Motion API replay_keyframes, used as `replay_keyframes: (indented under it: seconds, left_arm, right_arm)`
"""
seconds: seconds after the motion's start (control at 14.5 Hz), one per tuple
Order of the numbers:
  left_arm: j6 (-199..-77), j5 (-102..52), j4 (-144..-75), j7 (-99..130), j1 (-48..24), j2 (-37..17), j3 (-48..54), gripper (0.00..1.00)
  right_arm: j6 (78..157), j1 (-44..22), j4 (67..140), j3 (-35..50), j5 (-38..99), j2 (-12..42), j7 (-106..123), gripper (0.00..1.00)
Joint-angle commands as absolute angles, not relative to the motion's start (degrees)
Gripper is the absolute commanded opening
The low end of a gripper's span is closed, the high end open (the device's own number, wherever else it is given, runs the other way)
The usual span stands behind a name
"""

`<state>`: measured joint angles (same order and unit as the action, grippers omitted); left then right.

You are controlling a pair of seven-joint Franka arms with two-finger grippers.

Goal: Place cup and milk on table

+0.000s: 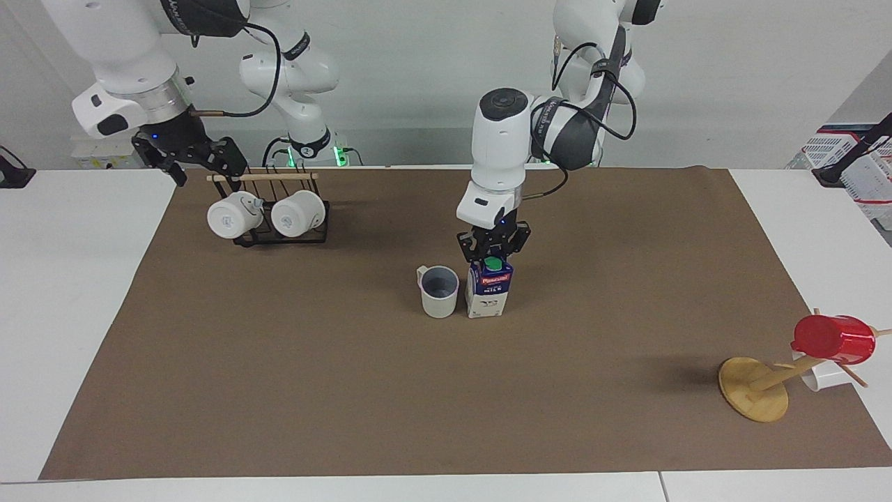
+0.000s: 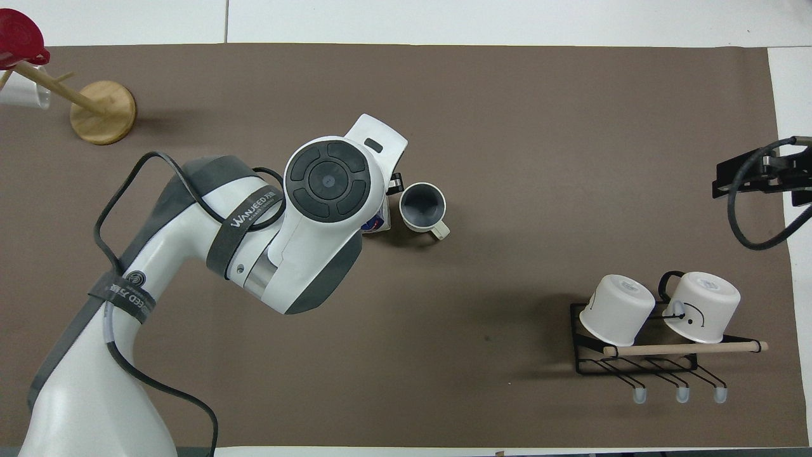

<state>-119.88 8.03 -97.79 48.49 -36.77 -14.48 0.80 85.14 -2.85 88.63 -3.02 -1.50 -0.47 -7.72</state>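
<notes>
The milk (image 1: 489, 293), a blue and white carton with a green cap, stands upright on the brown mat of the table (image 1: 348, 390) near its middle. My left gripper (image 1: 493, 252) is straight above it, shut on its top ridge. In the overhead view my left arm hides all but a corner of the milk (image 2: 377, 221). The cup (image 1: 440, 291), pale grey with a grey-blue inside, stands upright right beside the milk, toward the right arm's end; it also shows in the overhead view (image 2: 423, 206). My right gripper (image 1: 202, 167) is open and empty, up beside the mug rack.
A black wire rack (image 1: 279, 216) with two white mugs (image 2: 660, 311) lying on it stands near the robots at the right arm's end. A wooden mug tree (image 1: 754, 389) with a red cup (image 1: 833, 338) stands at the left arm's end, farther from the robots.
</notes>
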Motion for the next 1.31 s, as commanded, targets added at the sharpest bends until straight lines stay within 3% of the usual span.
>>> replay_keyframes:
  seconds: [0.0, 0.34, 0.69, 1.24]
  left_arm:
    - [-120.6, 9.5, -99.2, 49.9, -37.9, -13.8, 0.1, 0.97]
    - [-119.7, 9.4, -98.1, 49.7, -37.9, -13.4, 0.2, 1.0]
    - [-114.4, 8.9, -97.5, 48.0, -36.7, -7.2, -0.3, 1.0]
    - [-109.9, 3.2, -103.7, 20.2, -18.0, 0.5, -0.4, 1.0]
  right_arm:
    - [84.8, -2.6, 89.5, -2.8, -0.8, -1.2, -8.3, 1.0]
    - [85.0, -2.7, 89.5, -2.8, -0.8, -1.2, -8.3, 1.0]
    - [84.6, -2.7, 89.3, -2.8, -0.8, -1.2, -8.4, 1.0]
    - [84.7, -2.8, 89.6, -2.6, -0.8, -1.5, -8.6, 1.0]
